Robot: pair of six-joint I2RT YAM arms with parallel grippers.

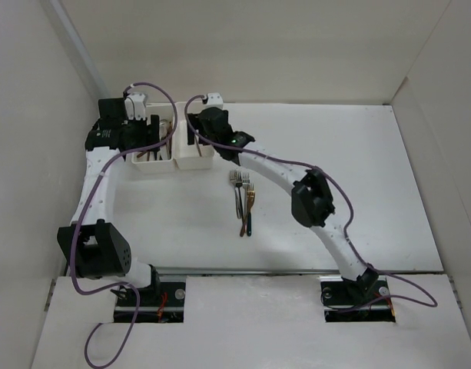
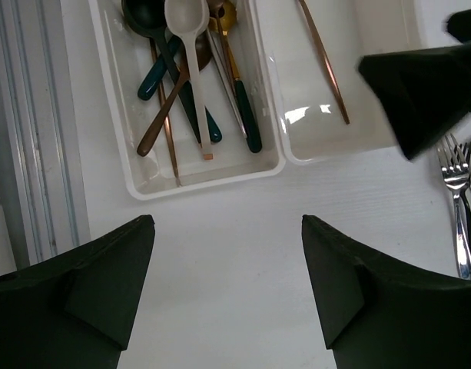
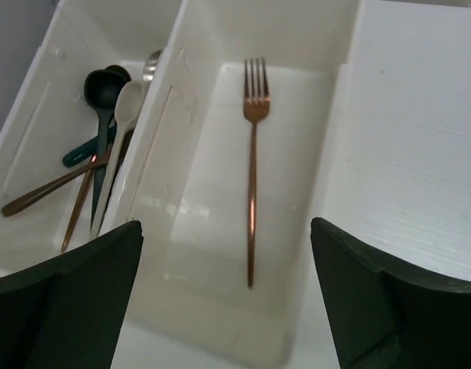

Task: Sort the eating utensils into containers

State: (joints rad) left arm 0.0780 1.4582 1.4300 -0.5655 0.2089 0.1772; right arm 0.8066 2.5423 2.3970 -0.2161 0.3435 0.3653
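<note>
White tabletop [image 1: 358, 192] holds slim metal forks [image 1: 243, 201], likely light, stiff and slippery, best pinched mid-handle. Left gripper [image 2: 227, 284] and right gripper [image 3: 226, 292] hover spread and empty near white plastic bins [image 1: 194, 161].

The white table [image 1: 358, 200] carried 2 joined white containers [image 1: 190, 164] at its far left, side by side and touching. Nearer the middle, well apart from them, a small cluster of forks [image 1: 243, 201] lay directly on the surface — tines toward the far edge, handles overlapping.
</note>
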